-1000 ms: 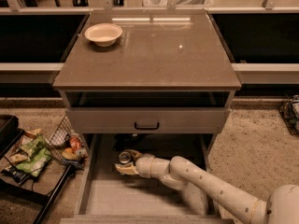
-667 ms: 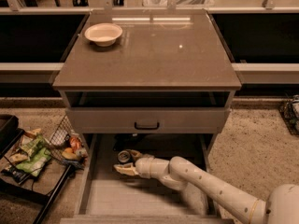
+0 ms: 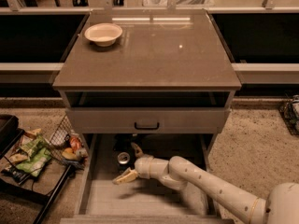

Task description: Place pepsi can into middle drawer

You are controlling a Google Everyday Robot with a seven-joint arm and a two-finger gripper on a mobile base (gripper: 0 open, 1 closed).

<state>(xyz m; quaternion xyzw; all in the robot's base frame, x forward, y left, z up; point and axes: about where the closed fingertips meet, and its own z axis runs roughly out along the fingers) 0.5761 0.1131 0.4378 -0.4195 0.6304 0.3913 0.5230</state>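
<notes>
The pepsi can [image 3: 123, 158] stands upright on the floor of the pulled-out middle drawer [image 3: 140, 197], near its back left; its silver top shows and its dark body is hard to make out. My gripper [image 3: 129, 164] reaches into the drawer from the right. It is open, with one fingertip behind the can and one in front of it. The can sits at the mouth of the jaws, apart from both fingers. The white arm runs off to the lower right.
A closed drawer front with a black handle [image 3: 146, 124] sits above the open drawer. A white bowl [image 3: 103, 33] is on the cabinet top, far left. A wire rack of snack packets [image 3: 32, 153] stands left of the drawer.
The fingers have spread apart from the can, which stays standing where it was on the drawer floor. The arm has barely moved.
</notes>
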